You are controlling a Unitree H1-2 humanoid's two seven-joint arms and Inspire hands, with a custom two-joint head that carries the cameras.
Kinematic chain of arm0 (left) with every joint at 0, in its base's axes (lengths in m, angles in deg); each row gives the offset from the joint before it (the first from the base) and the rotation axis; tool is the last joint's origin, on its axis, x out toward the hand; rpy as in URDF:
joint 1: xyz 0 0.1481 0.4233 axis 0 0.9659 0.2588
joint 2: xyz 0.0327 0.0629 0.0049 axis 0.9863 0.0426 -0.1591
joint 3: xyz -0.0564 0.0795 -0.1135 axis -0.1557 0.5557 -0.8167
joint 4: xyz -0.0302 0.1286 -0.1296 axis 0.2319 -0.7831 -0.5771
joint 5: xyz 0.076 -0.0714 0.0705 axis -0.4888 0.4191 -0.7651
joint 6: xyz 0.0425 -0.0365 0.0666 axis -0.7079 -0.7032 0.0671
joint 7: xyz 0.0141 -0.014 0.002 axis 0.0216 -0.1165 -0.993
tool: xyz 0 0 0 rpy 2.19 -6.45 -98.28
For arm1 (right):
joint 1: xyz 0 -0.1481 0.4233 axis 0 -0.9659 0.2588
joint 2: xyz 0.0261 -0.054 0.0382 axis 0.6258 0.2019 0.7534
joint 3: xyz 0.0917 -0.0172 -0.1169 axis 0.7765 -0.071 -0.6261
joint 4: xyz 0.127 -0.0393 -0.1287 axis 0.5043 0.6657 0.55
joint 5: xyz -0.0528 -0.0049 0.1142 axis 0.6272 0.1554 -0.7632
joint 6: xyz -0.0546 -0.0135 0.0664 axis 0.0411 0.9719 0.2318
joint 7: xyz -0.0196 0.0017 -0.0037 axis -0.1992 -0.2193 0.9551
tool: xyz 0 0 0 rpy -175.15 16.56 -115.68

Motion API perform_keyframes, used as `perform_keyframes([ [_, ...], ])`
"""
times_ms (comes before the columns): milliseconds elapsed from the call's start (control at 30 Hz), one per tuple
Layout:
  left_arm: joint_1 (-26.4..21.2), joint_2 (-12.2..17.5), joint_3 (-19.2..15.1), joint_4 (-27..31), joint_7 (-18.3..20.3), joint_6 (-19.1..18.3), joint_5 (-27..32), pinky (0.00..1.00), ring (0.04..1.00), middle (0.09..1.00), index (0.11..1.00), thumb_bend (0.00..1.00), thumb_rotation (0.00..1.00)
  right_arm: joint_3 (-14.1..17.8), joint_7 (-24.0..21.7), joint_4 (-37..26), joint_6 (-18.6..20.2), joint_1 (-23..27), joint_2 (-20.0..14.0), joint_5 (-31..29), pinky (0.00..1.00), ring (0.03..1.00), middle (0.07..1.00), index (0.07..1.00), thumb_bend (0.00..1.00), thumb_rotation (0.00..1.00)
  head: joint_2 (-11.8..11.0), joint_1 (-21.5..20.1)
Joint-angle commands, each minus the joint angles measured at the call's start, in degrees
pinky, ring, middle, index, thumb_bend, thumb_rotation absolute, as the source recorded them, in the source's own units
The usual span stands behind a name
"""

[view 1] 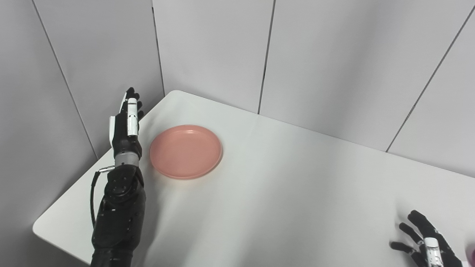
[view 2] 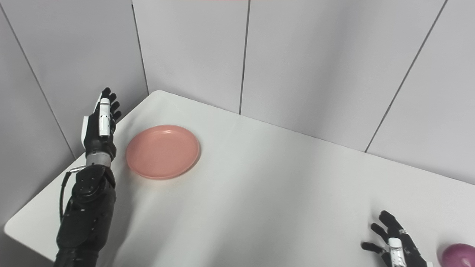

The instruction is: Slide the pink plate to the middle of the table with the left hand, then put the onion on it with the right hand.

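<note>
A round pink plate [view 1: 186,151] lies empty on the white table [view 1: 278,193], toward its far left corner. My left hand [view 1: 127,124] stands edge-on just left of the plate, fingers straight and together, holding nothing; a small gap separates it from the rim. At the bottom right my right hand [view 2: 393,243] rests low over the table with fingers spread, holding nothing. A purple onion [view 2: 460,254] sits on the table just right of that hand, cut off by the picture's corner.
Grey wall panels [view 1: 315,55] close in behind the table and along its left side. The table's left edge and near left corner [view 1: 39,228] lie close to my left forearm.
</note>
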Motion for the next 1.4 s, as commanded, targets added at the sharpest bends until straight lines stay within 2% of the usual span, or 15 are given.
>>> perform_keyframes([
  [0, -1.27, 0.71, 0.2, 0.64, -0.72, 0.83, -0.72, 0.94, 0.95, 0.954, 0.927, 0.37, 1.0, 0.46, -0.21, -2.23, -0.46, 1.0, -0.49, -0.21, 0.51, 0.794, 0.847, 0.804, 0.74, 0.8, 0.11, 0.14],
  [133, -1.23, 0.41, 0.18, 0.54, -0.74, 0.29, -0.3, 0.95, 0.958, 0.96, 0.935, 0.38, 1.0, 0.36, -0.28, -2.18, -0.83, 0.92, -0.85, 0.27, 0.49, 0.786, 0.843, 0.805, 0.79, 0.81, 0.28, 0.24],
  [333, -1.09, 0.41, 0.2, 0.22, -0.9, 0.42, -0.54, 0.96, 0.962, 0.963, 0.939, 0.37, 1.0, 0.28, -0.09, -2.34, -0.43, 0.88, -0.73, 0.41, 0.49, 0.784, 0.84, 0.802, 0.76, 0.8, 0.3, 0.24],
  [400, -0.91, 0.45, 0.41, 0.22, -0.89, 0.31, -0.86, 0.95, 0.964, 0.966, 0.946, 0.36, 1.0, 0.24, -0.12, -2.44, -0.4, 0.9, -0.69, 0.43, 0.49, 0.783, 0.838, 0.8, 0.81, 0.81, 0.3, 0.24],
  [667, -0.87, 0.04, 0.66, -0.95, -0.91, -0.44, -0.09, 0.98, 0.976, 0.977, 0.962, 0.37, 1.0, 0.24, -0.33, -2.83, -0.52, 0.65, -0.76, 0.19, 0.51, 0.793, 0.848, 0.807, 0.79, 0.82, 0.65, 0.2],
  [1033, -0.89, -0.44, 0.99, -1.82, -1.33, -0.8, -0.26, 0.99, 0.972, 0.977, 0.955, 0.37, 1.0, 0.35, -0.36, -2.71, -0.55, 0.89, -1.02, 0.44, 0.49, 0.776, 0.832, 0.792, 0.85, 0.82, 0.85, 0.34],
  [1367, -0.73, -0.76, 1.31, -2.85, -1.03, -0.31, -0.07, 0.95, 0.943, 0.952, 0.936, 0.36, 1.0, 0.35, -0.65, -2.32, -1.08, 0.94, -1.28, 0.28, 0.5, 0.779, 0.836, 0.795, 0.84, 0.82, 0.96, 0.23],
])
